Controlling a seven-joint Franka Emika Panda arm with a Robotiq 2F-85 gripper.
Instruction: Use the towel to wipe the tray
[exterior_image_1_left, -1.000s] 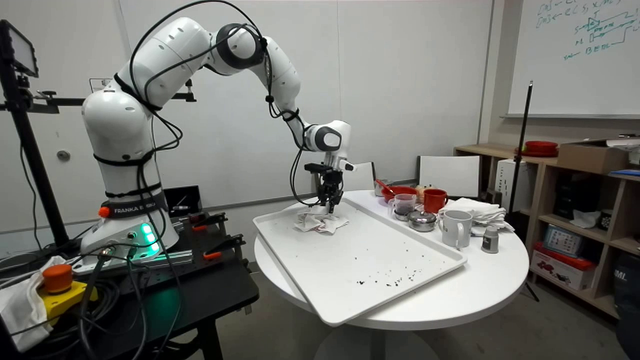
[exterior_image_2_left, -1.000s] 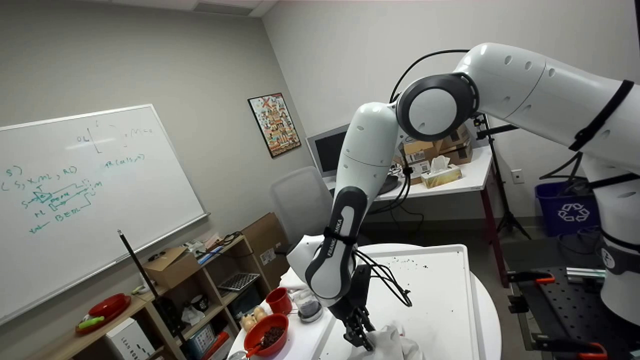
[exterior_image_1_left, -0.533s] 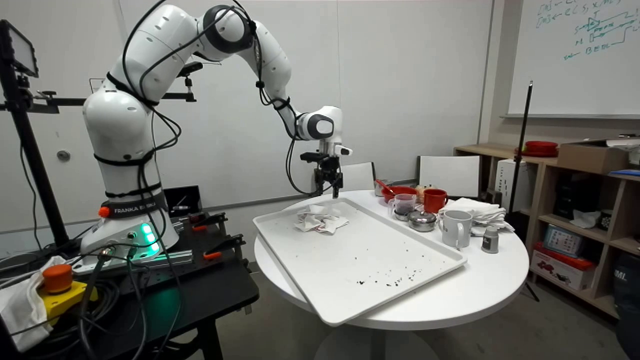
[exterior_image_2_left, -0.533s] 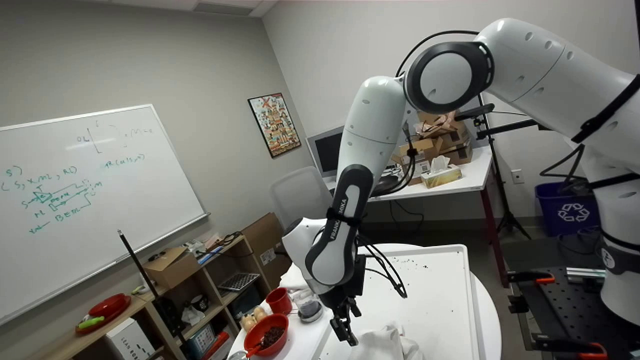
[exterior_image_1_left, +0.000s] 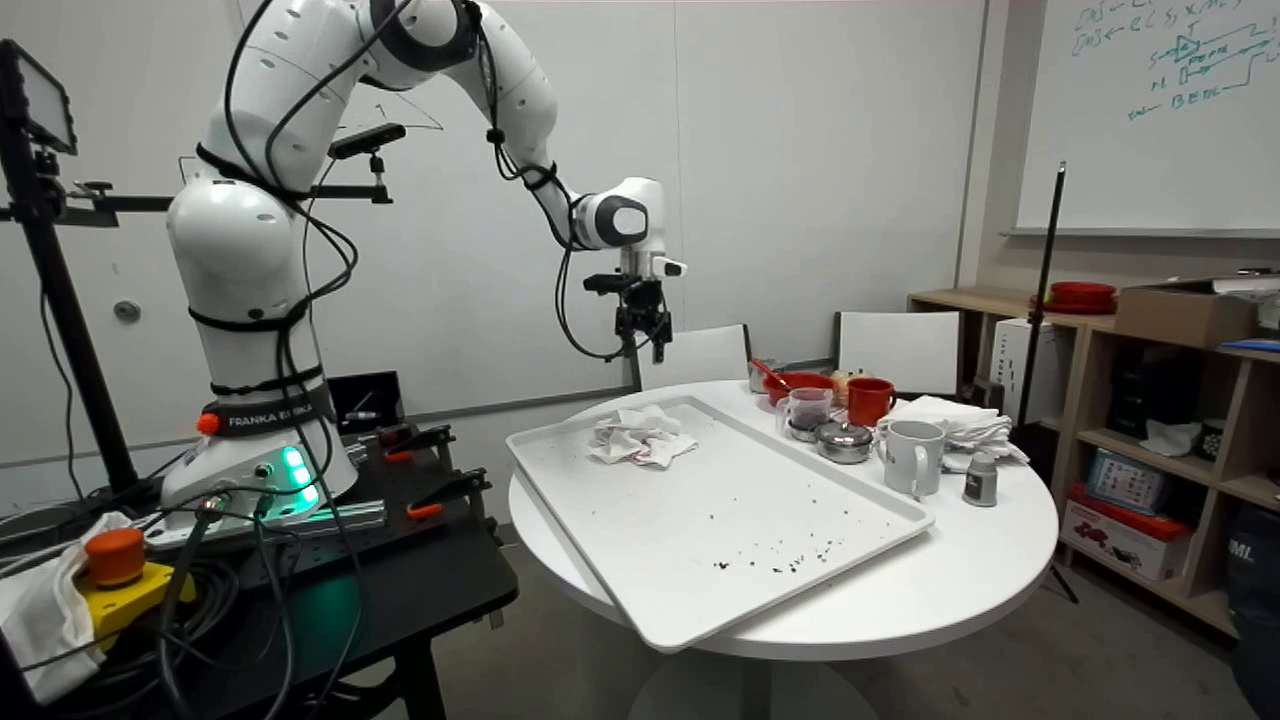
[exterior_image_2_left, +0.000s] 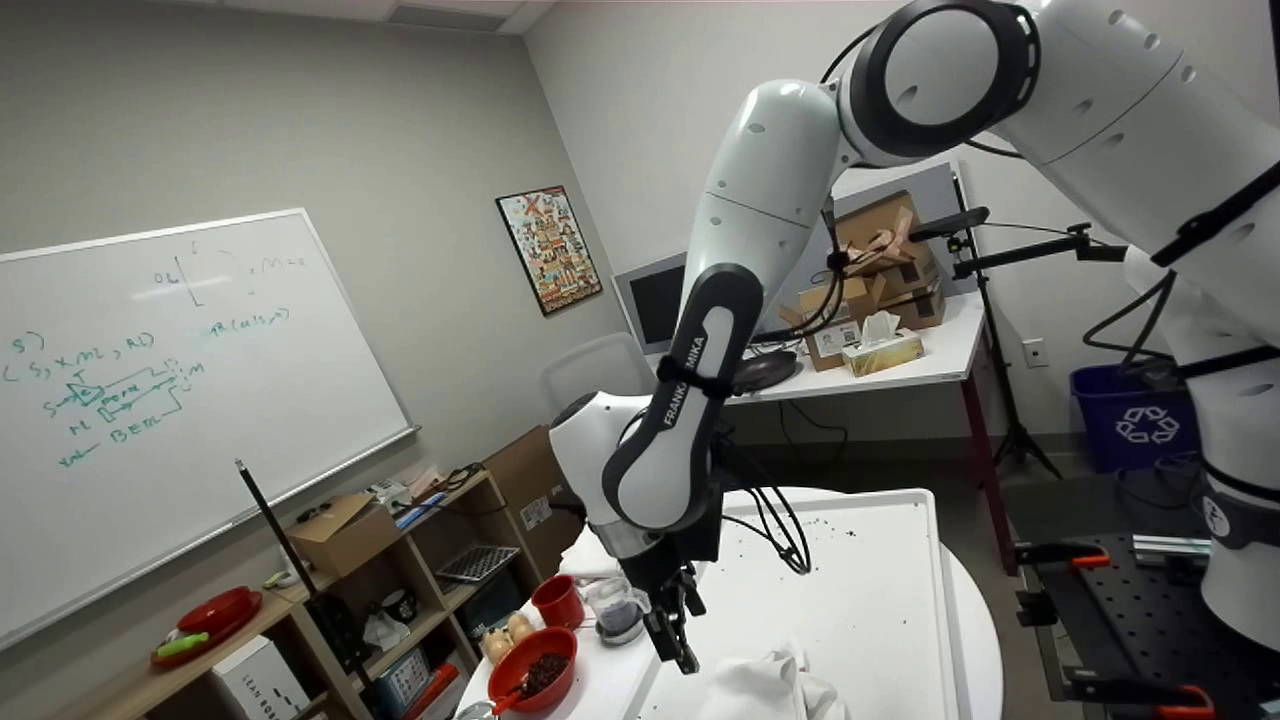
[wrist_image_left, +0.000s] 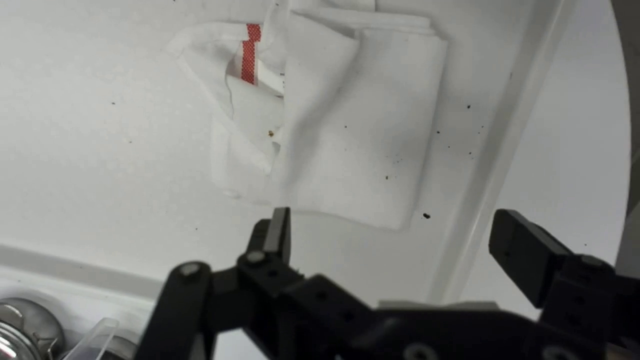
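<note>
A crumpled white towel (wrist_image_left: 370, 110) with a red stripe lies loosely folded on the white tray (wrist_image_left: 100, 175), near one corner. In an exterior view the same towel (exterior_image_1_left: 640, 435) is at the far end of the tray (exterior_image_1_left: 640, 540). My gripper (wrist_image_left: 392, 212) stands open above the tray, its fingers wide apart with nothing between them. Both exterior views show the gripper (exterior_image_1_left: 644, 350) (exterior_image_2_left: 690, 640) raised clear of the towel. Dark crumbs (exterior_image_1_left: 721, 565) are scattered mostly at the tray's near end. A few specks lie on the towel and beside it.
Along one long side of the tray stand a red bowl (exterior_image_1_left: 812, 382), a red mug (exterior_image_1_left: 870, 402), a metal tin (exterior_image_1_left: 843, 443), a grey mug (exterior_image_1_left: 912, 458), a small shaker (exterior_image_1_left: 981, 482) and folded white cloths (exterior_image_1_left: 945, 418). The tray overhangs the round table (exterior_image_1_left: 960, 560).
A second ago the fingers were down at the towel. They have since opened and let it go, and the gripper has risen well above the tray. The towel stays lying there.
</note>
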